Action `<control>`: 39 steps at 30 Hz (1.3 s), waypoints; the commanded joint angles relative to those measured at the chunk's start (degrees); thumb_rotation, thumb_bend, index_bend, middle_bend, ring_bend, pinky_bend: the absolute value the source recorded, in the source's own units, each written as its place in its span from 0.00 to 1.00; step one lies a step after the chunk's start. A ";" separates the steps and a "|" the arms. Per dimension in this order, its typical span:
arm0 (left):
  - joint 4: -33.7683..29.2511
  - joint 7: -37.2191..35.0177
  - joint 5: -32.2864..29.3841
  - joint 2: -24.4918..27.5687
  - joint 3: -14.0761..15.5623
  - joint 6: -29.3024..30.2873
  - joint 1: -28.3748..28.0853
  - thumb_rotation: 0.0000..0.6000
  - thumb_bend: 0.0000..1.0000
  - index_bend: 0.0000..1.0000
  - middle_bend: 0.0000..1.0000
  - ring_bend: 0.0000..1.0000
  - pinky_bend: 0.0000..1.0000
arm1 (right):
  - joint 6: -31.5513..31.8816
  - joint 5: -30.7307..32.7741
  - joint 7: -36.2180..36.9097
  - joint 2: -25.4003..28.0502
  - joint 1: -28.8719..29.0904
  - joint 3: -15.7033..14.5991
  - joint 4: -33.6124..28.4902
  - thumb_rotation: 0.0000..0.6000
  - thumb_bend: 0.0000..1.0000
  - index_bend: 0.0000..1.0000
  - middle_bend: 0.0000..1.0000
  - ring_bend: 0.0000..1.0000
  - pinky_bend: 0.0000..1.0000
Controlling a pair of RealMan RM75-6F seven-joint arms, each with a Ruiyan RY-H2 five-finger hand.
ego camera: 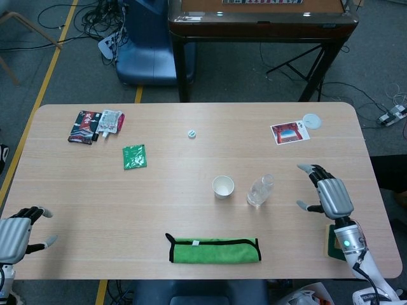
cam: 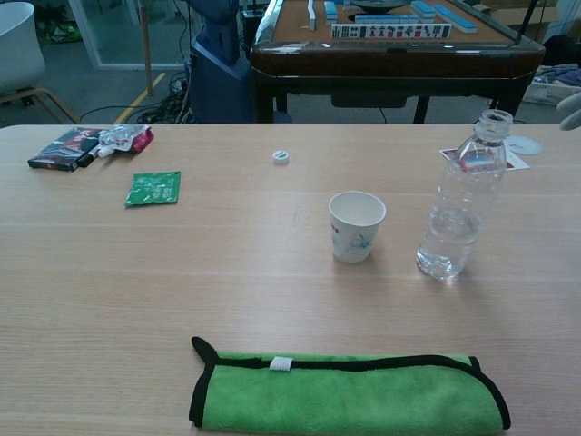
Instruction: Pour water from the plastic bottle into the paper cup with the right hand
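A clear plastic bottle [ego camera: 261, 189] [cam: 460, 202] stands upright and uncapped, with a little water at its bottom. Just to its left is a white paper cup [ego camera: 223, 187] [cam: 356, 225], upright and open. My right hand [ego camera: 329, 194] hovers to the right of the bottle, apart from it, its fingers spread and holding nothing; only a fingertip [cam: 572, 109] shows at the chest view's right edge. At the table's near left corner my left hand [ego camera: 18, 234] rests with nothing in it. The bottle's white cap [ego camera: 192, 133] [cam: 281, 156] lies farther back.
A folded green cloth [ego camera: 215, 249] [cam: 349, 395] lies at the front edge. A green packet [ego camera: 134, 156], a dark packet [ego camera: 84, 126] and a snack pouch [ego camera: 110, 121] sit at the back left. A card [ego camera: 289, 133] and white lid [ego camera: 311, 120] lie back right.
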 commanded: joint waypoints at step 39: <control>-0.99 -0.53 0.27 0.87 0.07 0.39 0.26 1.00 0.11 0.44 0.39 0.37 0.56 | -6.20 -1.59 14.67 -13.74 8.64 -2.31 15.51 1.00 0.00 0.19 0.24 0.16 0.35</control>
